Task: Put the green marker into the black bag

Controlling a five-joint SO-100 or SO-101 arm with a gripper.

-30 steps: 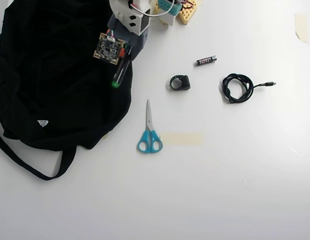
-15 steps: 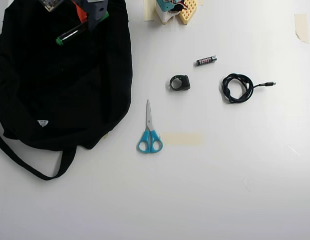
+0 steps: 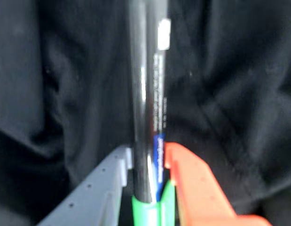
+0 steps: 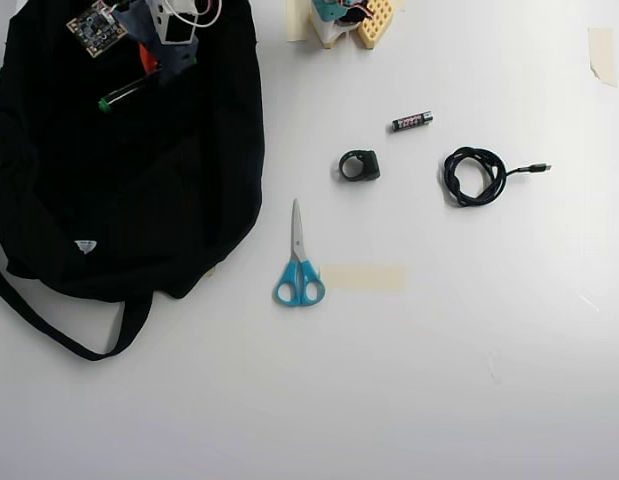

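Observation:
The green marker point(image 3: 145, 94) has a black barrel and a green cap, and it is clamped between my grey and orange fingers in the wrist view. My gripper point(image 3: 148, 153) is shut on it near the cap end. Black bag point(image 3: 239, 94) fabric fills the view behind the marker. In the overhead view the gripper point(image 4: 147, 75) is over the upper part of the large black bag point(image 4: 139, 200). The marker point(image 4: 124, 93) sticks out down-left from it, with its small green end showing over the fabric.
In the overhead view, blue-handled scissors point(image 4: 298, 265), a small black ring-shaped part point(image 4: 359, 166), a black battery point(image 4: 412, 121) and a coiled black cable point(image 4: 474, 175) lie on the white table to the right of the bag. A tape strip point(image 4: 363, 277) is beside the scissors. The arm base point(image 4: 344, 20) stands at the top edge.

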